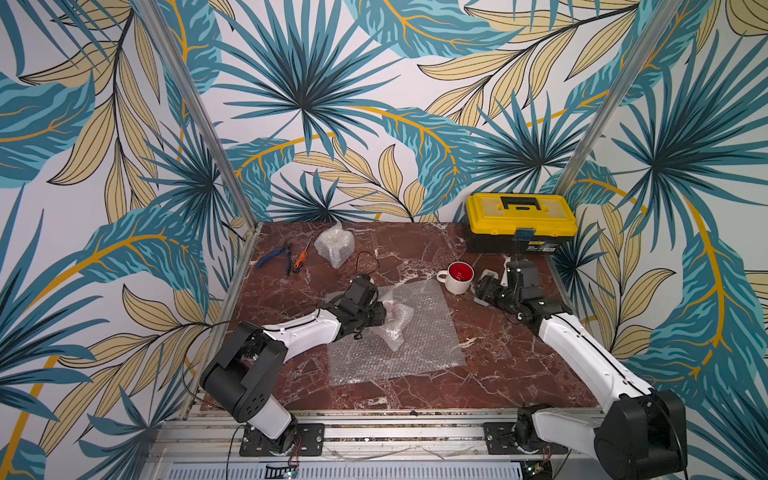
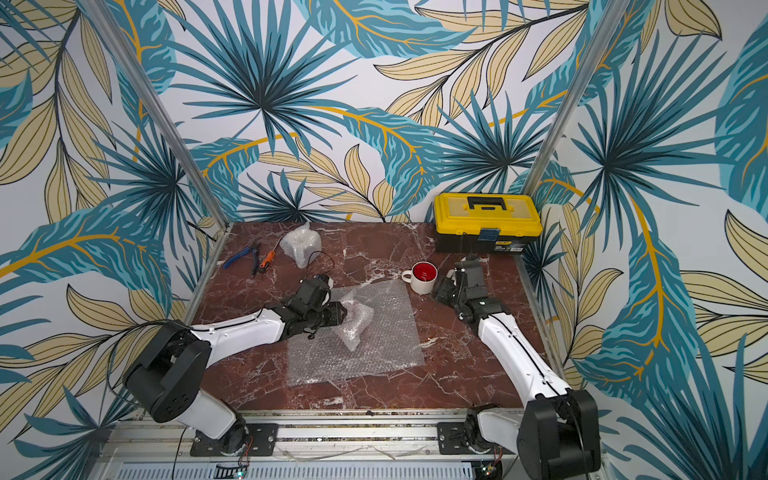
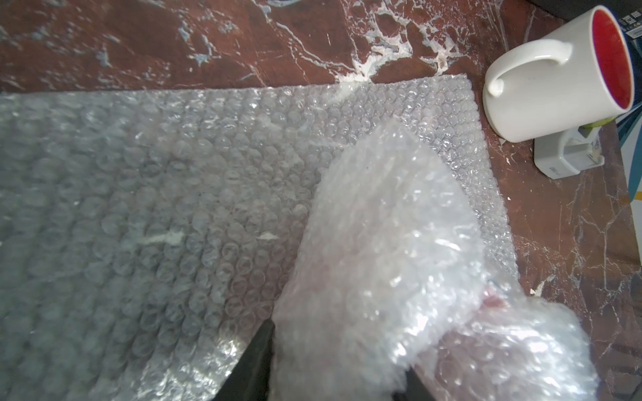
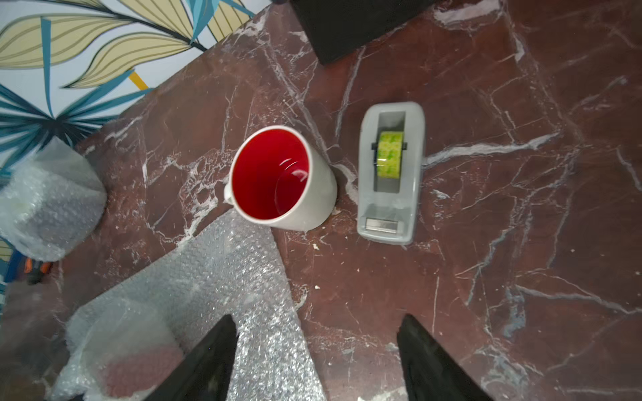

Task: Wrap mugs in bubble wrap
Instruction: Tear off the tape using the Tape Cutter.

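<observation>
A flat sheet of bubble wrap (image 1: 419, 353) (image 2: 382, 353) (image 3: 139, 191) lies mid-table. On it rests a bundle of bubble wrap (image 1: 397, 324) (image 2: 355, 324) (image 3: 382, 243) with something reddish showing faintly through, likely a mug. My left gripper (image 1: 380, 316) (image 3: 338, 347) is shut on that bundle, its wrap filling the space between the fingers (image 3: 253, 364). A white mug with a red inside (image 1: 457, 277) (image 2: 424, 276) (image 4: 278, 180) stands upright beyond the sheet's far right corner. My right gripper (image 1: 484, 289) (image 4: 319, 317) hovers open just right of that mug, holding nothing.
A grey tape dispenser (image 4: 391, 173) (image 3: 569, 156) sits right beside the white mug. Another wrapped bundle (image 1: 334, 243) (image 4: 48, 205) stands at the back left, near blue pliers (image 1: 274, 255) and an orange screwdriver (image 1: 300, 257). A yellow toolbox (image 1: 519, 222) fills the back right corner.
</observation>
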Tool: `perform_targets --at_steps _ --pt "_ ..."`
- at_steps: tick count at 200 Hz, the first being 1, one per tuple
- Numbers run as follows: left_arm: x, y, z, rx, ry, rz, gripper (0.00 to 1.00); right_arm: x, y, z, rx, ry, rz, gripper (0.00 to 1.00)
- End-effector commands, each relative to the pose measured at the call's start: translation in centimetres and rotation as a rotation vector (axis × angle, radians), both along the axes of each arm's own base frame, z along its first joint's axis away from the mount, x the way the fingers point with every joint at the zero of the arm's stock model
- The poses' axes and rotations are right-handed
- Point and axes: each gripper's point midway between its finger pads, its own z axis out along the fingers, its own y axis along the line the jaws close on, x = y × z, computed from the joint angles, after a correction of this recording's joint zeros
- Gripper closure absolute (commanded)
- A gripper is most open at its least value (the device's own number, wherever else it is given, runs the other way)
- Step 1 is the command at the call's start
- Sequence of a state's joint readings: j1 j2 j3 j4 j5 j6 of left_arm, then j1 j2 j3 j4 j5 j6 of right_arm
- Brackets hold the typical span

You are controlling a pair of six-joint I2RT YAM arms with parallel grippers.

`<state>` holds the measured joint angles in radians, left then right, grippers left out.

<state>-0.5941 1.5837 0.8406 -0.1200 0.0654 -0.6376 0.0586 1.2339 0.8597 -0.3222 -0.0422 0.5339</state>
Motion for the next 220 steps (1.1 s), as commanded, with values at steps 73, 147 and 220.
perform_targets --at_steps 73,147,220 --pt "-2.2 1.0 -3.5 0.085 0.112 -0.057 0.58 4.2 -3.0 -5.5 0.441 0.092 0.054 0.51" --pt "-2.5 0.9 -3.9 -0.005 0.126 -0.054 0.57 5.4 -4.0 -7.5 0.449 0.117 0.056 0.57" --pt "-2.4 1.0 -3.5 -0.022 0.124 -0.052 0.57 6.0 -3.0 -9.2 0.541 0.148 0.085 0.62"
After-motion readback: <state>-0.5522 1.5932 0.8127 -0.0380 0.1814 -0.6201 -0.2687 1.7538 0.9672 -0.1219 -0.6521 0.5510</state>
